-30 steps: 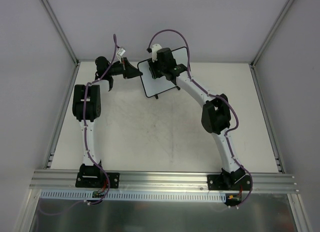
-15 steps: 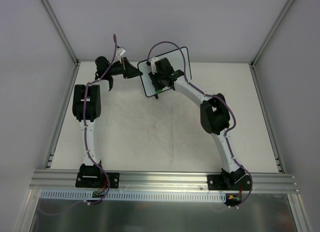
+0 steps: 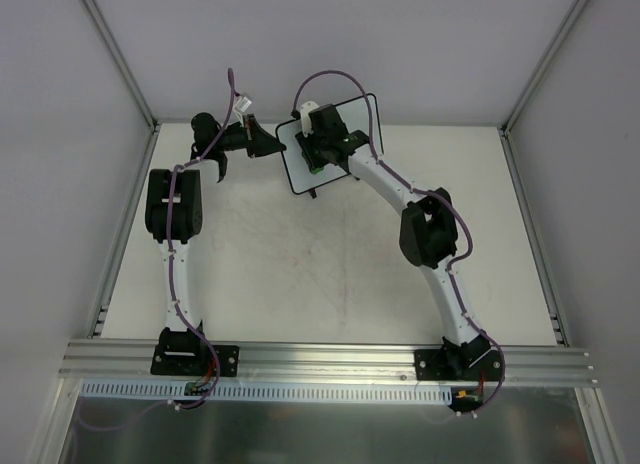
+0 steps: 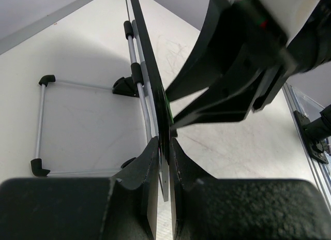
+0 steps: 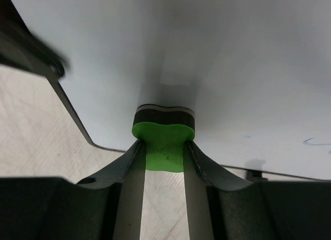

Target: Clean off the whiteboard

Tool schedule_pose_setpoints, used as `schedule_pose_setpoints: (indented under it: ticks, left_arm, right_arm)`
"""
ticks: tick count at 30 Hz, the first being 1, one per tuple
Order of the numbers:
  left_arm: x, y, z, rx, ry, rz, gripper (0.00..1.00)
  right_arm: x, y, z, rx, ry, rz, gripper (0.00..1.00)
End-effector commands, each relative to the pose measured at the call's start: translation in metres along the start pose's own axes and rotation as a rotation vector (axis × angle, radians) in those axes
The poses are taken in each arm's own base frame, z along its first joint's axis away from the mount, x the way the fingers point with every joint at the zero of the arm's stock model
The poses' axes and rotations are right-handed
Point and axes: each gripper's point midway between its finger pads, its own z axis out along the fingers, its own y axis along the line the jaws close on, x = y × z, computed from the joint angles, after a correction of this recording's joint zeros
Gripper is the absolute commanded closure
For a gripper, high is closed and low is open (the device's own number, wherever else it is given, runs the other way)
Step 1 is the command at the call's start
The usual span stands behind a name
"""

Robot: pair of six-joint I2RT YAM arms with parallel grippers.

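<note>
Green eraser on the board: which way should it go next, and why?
Probably slide the eraser sideways across the whiteboard toward the faint dark stroke at the right of the wrist view. The right gripper holds it pressed against the board, the left gripper clamps the board's edge, and that stroke is not yet wiped.

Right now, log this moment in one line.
left gripper: shut on edge of black-framed white whiteboard | right gripper: shut on green eraser block, against board | small dark stroke unerased
</note>
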Motion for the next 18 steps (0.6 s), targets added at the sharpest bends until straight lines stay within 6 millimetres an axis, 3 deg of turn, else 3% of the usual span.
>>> schedule_pose_setpoints:
  ticks: [1,6,11,18]
  left_arm:
    - [0.003,-0.032,0.015,0.141,0.086,0.086,1.0]
    - [0.005,-0.03,0.015,0.14,0.086,0.083,1.0]
    - [0.008,-0.026,0.015,0.136,0.085,0.08,1.0]
    - [0.006,-0.027,0.015,0.141,0.086,0.091,1.0]
  right_arm:
    - [-0.066,-0.026,-0.02,0.081,-0.181,-0.002,0.98]
    - [-0.075,-0.045,-0.028,0.118,-0.208,-0.005,0.97]
    - [-0.051,-0.062,-0.019,0.097,-0.158,0.046,1.0]
    - [-0.021,-0.069,-0.009,0.072,-0.094,0.074,1.0]
